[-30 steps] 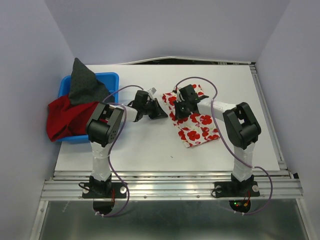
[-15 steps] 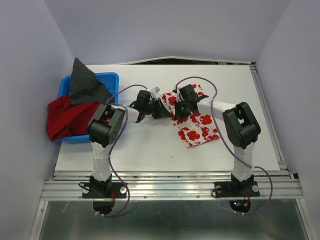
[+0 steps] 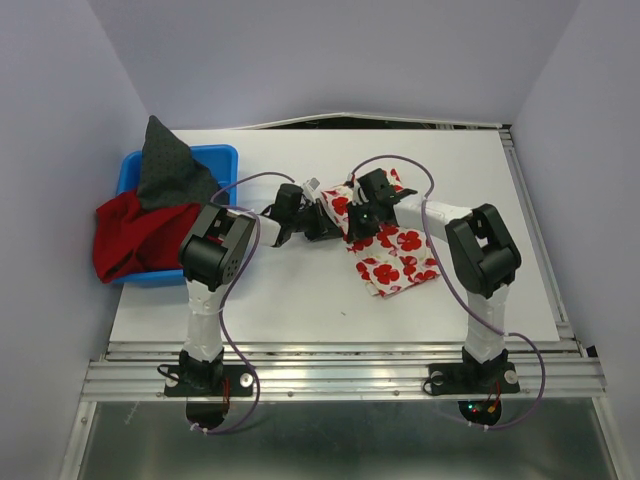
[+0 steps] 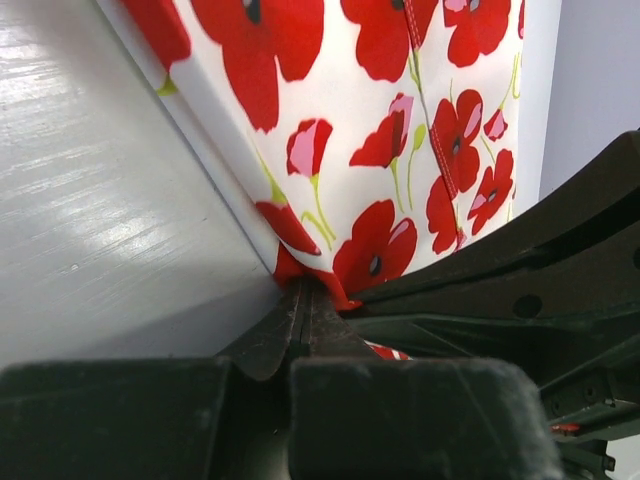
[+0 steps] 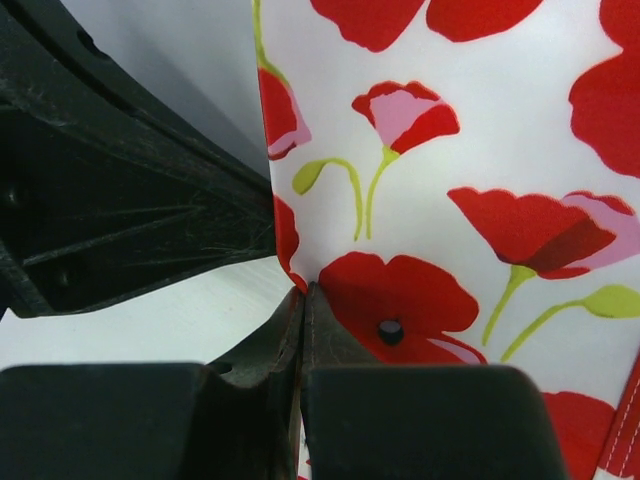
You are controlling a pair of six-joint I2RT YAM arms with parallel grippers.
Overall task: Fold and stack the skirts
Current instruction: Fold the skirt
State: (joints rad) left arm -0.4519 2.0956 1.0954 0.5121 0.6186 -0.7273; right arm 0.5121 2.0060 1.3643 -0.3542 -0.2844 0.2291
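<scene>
- Both arms reach forward low over the counter (image 3: 300,290), forearms angled inward so the two hands meet at the left edge of the floral skirt (image 3: 395,255).
- Left hand (image 3: 335,227) is shut against that edge, with no cloth between its fingertips (clear in the left wrist view); right hand (image 3: 353,231) is clamped on the same edge just beside it.
- The red skirt (image 3: 135,235) and grey skirt (image 3: 165,165) lie heaped in the blue bin (image 3: 225,155), far left.
- A second ago the left hand was already close to the skirt's edge; it has since moved only slightly right. The right hand has barely shifted.
</scene>
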